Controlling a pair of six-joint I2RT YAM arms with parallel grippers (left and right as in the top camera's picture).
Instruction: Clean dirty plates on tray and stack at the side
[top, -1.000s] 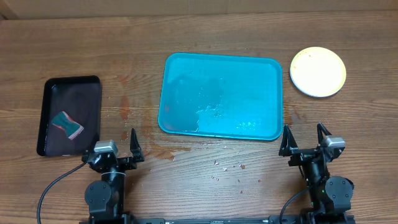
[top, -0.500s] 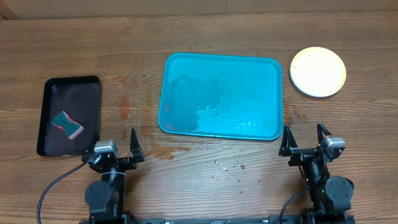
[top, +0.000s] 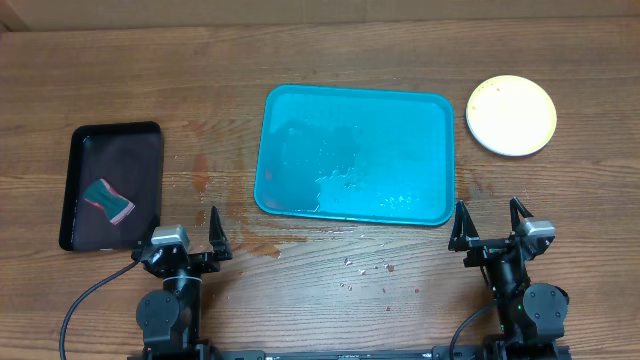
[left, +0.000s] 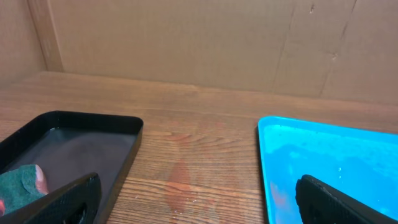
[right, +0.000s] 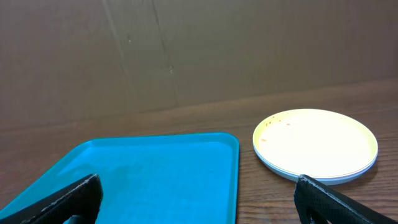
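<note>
The plates (top: 510, 115) sit stacked beside the tray (top: 350, 90), so the task looks complete; left gripper (top: 185, 237) and right gripper (top: 488, 226) rest parked, jaws wide apart, holding nothing.

NO CHANGE FOUND

Checked the overhead view against both earlier moments, found no movement anywhere. Same position for left gripper (left: 198, 202) and right gripper (right: 198, 199), same wide-apart jaws, nothing held. Same placement for blue tray (top: 270, 150), stacked plates (top: 510, 115), black tray (top: 75, 180) and sponge (top: 108, 200). Same wet marks inside the blue tray, same specks on the table (top: 365, 265). No earlier wrist pictures to compare, so nothing to report from there.
</note>
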